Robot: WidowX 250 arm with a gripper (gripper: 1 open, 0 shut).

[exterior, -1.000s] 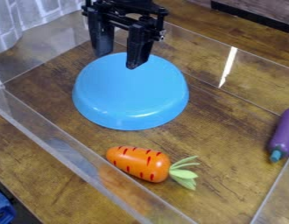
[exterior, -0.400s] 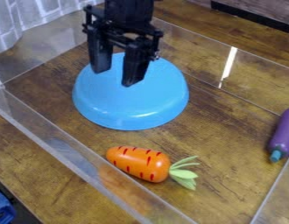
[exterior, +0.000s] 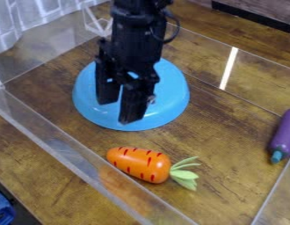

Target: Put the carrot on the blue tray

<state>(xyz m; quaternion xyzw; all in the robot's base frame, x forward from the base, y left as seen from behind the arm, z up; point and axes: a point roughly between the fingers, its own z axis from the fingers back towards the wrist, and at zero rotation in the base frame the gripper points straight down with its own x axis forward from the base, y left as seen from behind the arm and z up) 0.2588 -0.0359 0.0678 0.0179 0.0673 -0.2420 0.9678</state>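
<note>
Above the round light-blue plastic tray (exterior: 173, 104), the black gripper (exterior: 120, 104) hangs with its fingers apart, nothing between them. Just beside the tray lies the orange plastic carrot with dark stripes (exterior: 141, 163). Reaching seems the step in hand; next, probably lower over the carrot and close.

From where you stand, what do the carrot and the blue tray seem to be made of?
The carrot looks like smooth, semi-glossy plastic, judging by its even orange skin and crisp dark stripes. The tray seems to be hard plastic, given its uniform blue colour.
</note>
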